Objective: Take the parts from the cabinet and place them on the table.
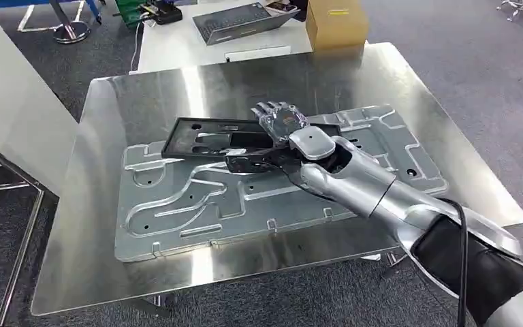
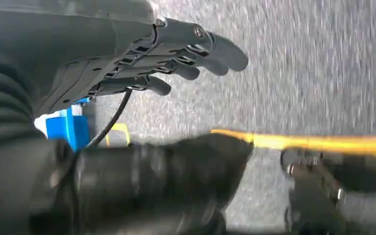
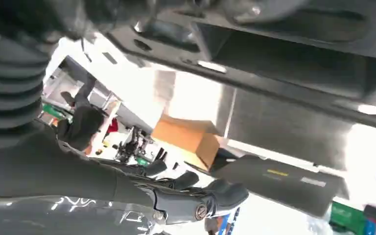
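Note:
A large silver stamped metal panel (image 1: 272, 191) lies flat on the steel table (image 1: 143, 102). On its far half rests a black plastic tray-like part (image 1: 204, 139), which also appears close up in the right wrist view (image 3: 284, 58). My right hand (image 1: 282, 121) hovers over the black part's right end with fingers (image 3: 200, 196) stretched out and away from the part; the wrist camera mount sits at the part's near edge. It grips nothing. My left hand (image 2: 176, 54) hangs over the grey floor, fingers loosely extended and empty.
A cardboard box (image 1: 336, 24) stands at the table's far edge, with a laptop (image 1: 245, 20) on a white table behind it. A white cabinet (image 1: 7, 102) stands at the left. Bare steel surrounds the panel at the front and left.

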Controlling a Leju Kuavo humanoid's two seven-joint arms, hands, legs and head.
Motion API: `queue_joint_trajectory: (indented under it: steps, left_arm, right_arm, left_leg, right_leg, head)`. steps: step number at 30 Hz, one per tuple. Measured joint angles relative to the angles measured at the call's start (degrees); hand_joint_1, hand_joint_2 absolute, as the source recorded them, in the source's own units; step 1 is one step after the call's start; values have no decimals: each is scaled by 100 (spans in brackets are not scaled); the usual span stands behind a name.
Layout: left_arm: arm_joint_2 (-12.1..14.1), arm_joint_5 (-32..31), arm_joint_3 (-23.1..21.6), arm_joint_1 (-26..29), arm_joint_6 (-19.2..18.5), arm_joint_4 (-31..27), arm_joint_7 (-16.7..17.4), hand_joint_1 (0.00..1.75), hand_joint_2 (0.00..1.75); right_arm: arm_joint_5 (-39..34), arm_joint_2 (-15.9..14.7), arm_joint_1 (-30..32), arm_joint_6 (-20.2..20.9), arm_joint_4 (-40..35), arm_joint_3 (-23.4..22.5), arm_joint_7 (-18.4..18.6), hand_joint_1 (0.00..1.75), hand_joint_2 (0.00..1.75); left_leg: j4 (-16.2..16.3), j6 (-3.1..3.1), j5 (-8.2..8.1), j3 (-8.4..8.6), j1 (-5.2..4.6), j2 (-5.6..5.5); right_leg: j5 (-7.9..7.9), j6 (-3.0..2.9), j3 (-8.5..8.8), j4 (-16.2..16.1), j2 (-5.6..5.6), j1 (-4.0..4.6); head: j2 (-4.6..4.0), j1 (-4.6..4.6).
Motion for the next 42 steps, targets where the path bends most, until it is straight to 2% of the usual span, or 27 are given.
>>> queue_joint_trajectory:
  steps: [2,4,6,7,8,10,11,12,15,16,18,20,21,22,24,26,27,31,32,33,35,36,37,38,40,41,42]
  left_arm:
    - [2,24,0,12,-13,-2,0,0,0]
    - [-4,31,0,8,-59,-2,-42,0,0]
    - [-15,31,0,4,-98,-2,-74,0,0]
    - [-20,35,0,10,-101,-2,-77,0,0]
    - [-22,48,0,16,-101,-2,-66,0,0]
    - [-37,63,0,16,-98,-2,-31,0,0]
    - [-37,68,0,16,-98,-2,-17,0,0]
    - [-26,79,2,4,-98,0,0,0,0]
    - [-37,103,4,18,-103,-2,15,0,0]
    - [-26,112,9,28,-103,0,22,0,0]
    - [-35,111,11,28,-105,-2,26,0,0]
    - [-33,111,13,22,-114,-2,26,0,0]
    - [-35,116,13,20,-116,-2,26,0,0]
    - [-35,118,13,21,-120,-2,26,0,0]
    - [-37,138,15,20,-122,-2,28,0,0]
    - [-33,133,15,6,-122,-2,28,0,0]
    - [-2,133,15,-12,-116,0,31,0,0]
    - [6,133,22,-20,-114,0,31,0,0]
    - [4,133,22,-18,-114,0,31,0,0]
    - [0,133,22,-25,-114,0,31,0,0]
    - [-4,133,22,-26,-114,0,33,0,0]
    - [-15,133,22,-26,-116,0,33,0,0]
    - [-20,133,22,-27,-116,0,33,0,0]
    - [-22,133,22,-23,-116,0,33,0,0]
    - [-35,133,22,-19,-118,0,33,0,0]
    - [-37,133,22,-21,-118,0,33,0,0]
    - [-35,131,22,-22,-112,0,33,0,0]
  right_arm:
    - [-9,-46,-7,0,-17,-20,0,0,0]
    - [-17,-59,-26,9,-24,-20,0,0,0]
    - [-35,-79,31,20,-22,-20,0,0,0]
    - [-42,-87,56,24,-22,-20,0,0,0]
    - [-48,-101,63,28,-22,-20,0,0,0]
    - [-48,-109,47,28,-24,-20,9,0,0]
    - [-48,-111,46,28,-39,-20,13,0,0]
    - [-48,-111,36,35,-48,-20,15,0,0]
    - [-50,-116,67,66,-70,-20,17,0,0]
    - [-50,-118,64,68,-72,-22,18,0,0]
    - [-50,-122,47,81,-92,-22,46,0,0]
    - [-50,-122,51,83,-116,-22,50,0,0]
    - [-50,-122,60,89,-116,-22,50,0,0]
    - [-50,-122,63,105,-116,-22,52,0,0]
    - [-50,-122,60,136,-116,-22,59,0,0]
    - [-48,-122,36,151,-127,-22,65,0,0]
    - [-48,-125,31,155,-155,-26,74,0,0]
    - [-46,-144,24,166,-166,-28,74,0,0]
    - [-46,-181,22,173,-164,-28,74,0,0]
    - [-46,-188,18,181,-164,-28,77,0,0]
    - [-46,-192,18,188,-166,-28,74,0,0]
    - [-46,-194,29,188,-166,-26,77,0,0]
    - [-46,-208,40,188,-166,-26,76,0,0]
    - [-46,-210,46,188,-166,-26,74,0,0]
    - [-48,-210,39,186,-166,-26,77,0,0]
    - [-46,-210,26,184,-166,-26,77,0,0]
    - [-46,-210,5,184,-183,-28,79,0,0]
  left_leg:
    - [-229,-42,114,120,84,46]
    - [-240,-12,125,113,90,47]
    - [-229,-1,116,108,91,46]
    - [-199,-11,132,99,97,45]
    - [-158,-19,122,86,105,37]
    - [-46,-75,68,53,123,25]
    - [23,-120,32,14,123,22]
    - [110,-147,17,-54,80,7]
    - [107,-225,86,-120,101,0]
    - [110,-245,92,-148,95,-9]
    - [430,-324,-301,-275,121,8]
    - [1309,-380,-829,-570,150,7]
    - [1677,-391,-994,-678,152,7]
    - [1813,-388,-1026,-678,154,8]
    - [1303,-344,-806,-281,155,7]
    - [169,-216,-516,497,115,6]
    - [-42,-201,-596,578,95,14]
    - [-147,-59,-302,458,16,9]
    - [-289,-51,-138,496,111,40]
    - [-367,-19,-26,431,92,61]
    - [-369,9,130,253,92,80]
    - [-343,3,191,154,90,82]
    - [-312,-1,248,49,91,82]
    - [-279,-13,300,-56,93,82]
    - [-191,-48,388,-259,103,82]
    - [-116,-79,426,-364,108,79]
    - [-47,-112,447,-440,90,75]
  right_leg:
    - [-91,56,-31,76,-17,30]
    - [-524,79,-337,787,-21,29]
    - [-801,112,-686,1543,-22,17]
    - [-765,130,-717,1611,-26,11]
    - [-603,143,-611,1405,-32,2]
    - [-103,164,-125,454,-42,-22]
    - [-115,162,23,111,-40,-26]
    - [-89,122,29,106,-26,-1]
    - [-33,15,-62,154,-12,33]
    - [6,-45,-82,120,-22,6]
    - [85,-135,-131,83,-33,-15]
    - [157,-157,-219,85,-32,-10]
    - [194,-155,-266,85,-35,-7]
    - [235,-154,-319,87,-39,-6]
    - [324,-145,-418,85,-39,7]
    - [429,-130,-489,75,-36,16]
    - [480,-91,-499,40,-38,22]
    - [743,94,-477,-174,-44,-28]
    - [717,107,-514,-165,-49,-22]
    - [380,121,-583,-38,-48,3]
    - [-394,138,-748,744,-41,10]
    - [-620,161,-811,1189,-44,10]
    - [-659,174,-821,1507,-44,10]
    - [-550,187,-737,1582,-44,7]
    - [-223,200,-266,1151,-46,-2]
    - [-186,200,173,625,-45,-5]
    - [-434,186,495,166,-39,-2]
  head:
    - [0,20]
    - [0,24]
    - [0,22]
    - [0,24]
    - [0,24]
    - [0,24]
    - [0,22]
    - [0,22]
    - [0,20]
    - [0,20]
    - [0,-2]
    - [0,-4]
    - [0,-2]
    - [0,-4]
    - [0,-2]
    - [0,-4]
    - [0,9]
    - [0,-15]
    - [0,6]
    - [0,15]
    - [0,37]
    - [0,33]
    - [0,37]
    - [0,39]
    - [0,39]
    - [0,39]
    - [0,44]
